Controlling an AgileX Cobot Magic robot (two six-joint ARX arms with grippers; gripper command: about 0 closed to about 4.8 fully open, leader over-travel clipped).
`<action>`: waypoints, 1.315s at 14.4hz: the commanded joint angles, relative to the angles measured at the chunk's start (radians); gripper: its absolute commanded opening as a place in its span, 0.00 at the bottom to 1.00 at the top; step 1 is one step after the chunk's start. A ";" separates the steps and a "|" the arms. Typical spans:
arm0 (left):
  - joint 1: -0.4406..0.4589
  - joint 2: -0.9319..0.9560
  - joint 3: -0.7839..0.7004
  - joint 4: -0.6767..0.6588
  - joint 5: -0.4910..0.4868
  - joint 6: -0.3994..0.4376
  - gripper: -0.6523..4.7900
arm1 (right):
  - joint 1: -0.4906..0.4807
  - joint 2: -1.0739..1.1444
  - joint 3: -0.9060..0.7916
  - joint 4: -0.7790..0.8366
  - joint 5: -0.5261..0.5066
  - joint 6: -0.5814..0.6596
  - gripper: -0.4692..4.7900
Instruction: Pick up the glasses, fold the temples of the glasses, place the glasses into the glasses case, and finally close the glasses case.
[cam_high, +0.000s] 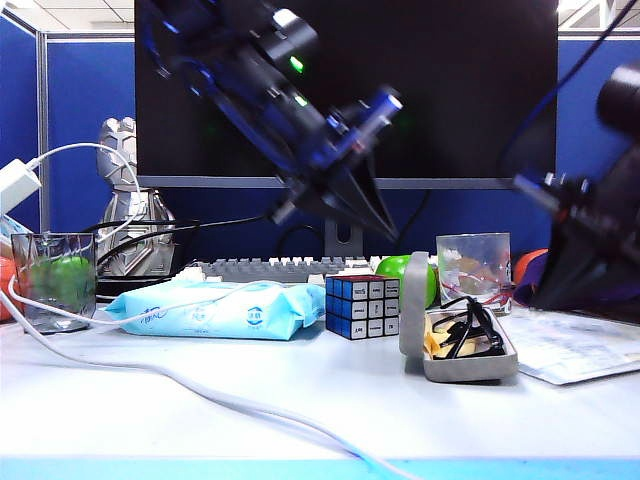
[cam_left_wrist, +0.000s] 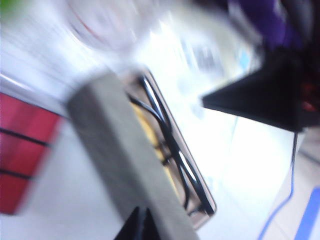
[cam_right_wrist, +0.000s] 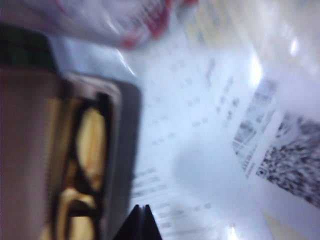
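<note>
Already the thin black-framed glasses lie inside the open grey felt glasses case, one temple poking above its rim. Both jaw pairs are pinched empty: left gripper above, right gripper beside. Closing now risks trapping that temple.

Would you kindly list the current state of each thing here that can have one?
glasses case: open, lid upright.
glasses: inside the case, one temple poking above the rim.
left end effector: shut, empty, raised above the case.
right end effector: shut, empty, beside the case.
left tumbler: upright.
right tumbler: upright.
</note>
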 joint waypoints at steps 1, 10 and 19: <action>-0.017 0.006 0.005 0.003 -0.034 0.006 0.11 | 0.009 0.054 0.001 0.038 -0.024 -0.006 0.08; -0.067 0.027 0.006 0.024 -0.101 0.006 0.11 | 0.029 0.090 0.001 0.093 -0.054 -0.006 0.08; -0.099 0.084 0.006 0.051 -0.086 0.000 0.11 | 0.033 0.122 0.001 0.096 -0.097 -0.006 0.08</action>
